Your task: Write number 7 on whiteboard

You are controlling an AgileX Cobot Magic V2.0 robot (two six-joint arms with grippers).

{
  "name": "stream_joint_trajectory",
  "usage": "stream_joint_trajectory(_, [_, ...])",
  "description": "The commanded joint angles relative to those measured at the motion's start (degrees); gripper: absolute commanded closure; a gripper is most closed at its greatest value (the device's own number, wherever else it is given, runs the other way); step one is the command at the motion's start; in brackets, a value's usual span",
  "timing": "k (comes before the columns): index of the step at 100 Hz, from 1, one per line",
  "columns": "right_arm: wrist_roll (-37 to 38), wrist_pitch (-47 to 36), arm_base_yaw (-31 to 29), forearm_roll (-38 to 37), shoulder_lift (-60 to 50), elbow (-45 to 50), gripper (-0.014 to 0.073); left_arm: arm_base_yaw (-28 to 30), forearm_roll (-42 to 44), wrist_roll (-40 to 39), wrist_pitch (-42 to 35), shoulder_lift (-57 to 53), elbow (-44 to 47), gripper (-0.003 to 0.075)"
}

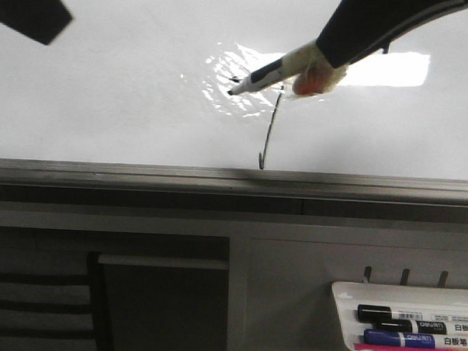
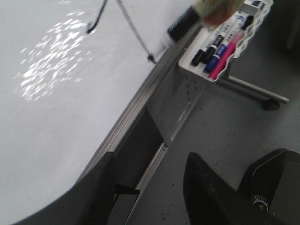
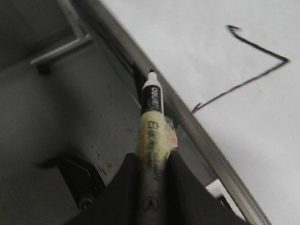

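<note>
The whiteboard fills the upper half of the front view, with a dark grey frame along its lower edge. The number 7 is drawn on it in thin dark strokes, a long slanted stem ending in a small hook; both strokes show in the right wrist view and the left wrist view. My right gripper is shut on a black-tipped marker wrapped in yellowish tape, its tip left of the stem and seemingly off the board. My left gripper hangs open and empty near the board's frame.
A small white tray with black, blue and pink markers hangs below the board at the right. A dark slatted chair stands at lower left. The board's stand leg with a caster rests on the grey floor.
</note>
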Motion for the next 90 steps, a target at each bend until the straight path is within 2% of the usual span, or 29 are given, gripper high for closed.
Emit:
stream_joint_trajectory(1, [-9.0,3.0,1.3,0.6,-2.0,-2.8,0.0608,-3.9,-1.4,3.0,-1.8,3.3,-5.3,0.0406])
stream_joint_trajectory(28, [-11.0,2.5,1.6,0.6,-2.7,-3.0,0.0608,-9.5,-1.4,12.1,-5.5,14.5,-11.9,0.0406])
stream_joint_trajectory(49, [-11.0,1.8,1.6,0.6,-2.7,-3.0,0.0608,-10.1,-1.5,12.2,-10.8,19.0,-13.0,0.0406])
stream_joint_trajectory(78, [-11.0,1.7,1.6,0.6,-2.6,-3.0,0.0608,-10.1,-1.5,12.2,-11.5,19.9,-13.0,0.041])
stream_joint_trajectory(90, [-11.0,1.7,1.6,0.6,-2.6,-3.0,0.0608,-10.1,-1.6,12.2,-11.5,19.9,-13.0,0.0482])
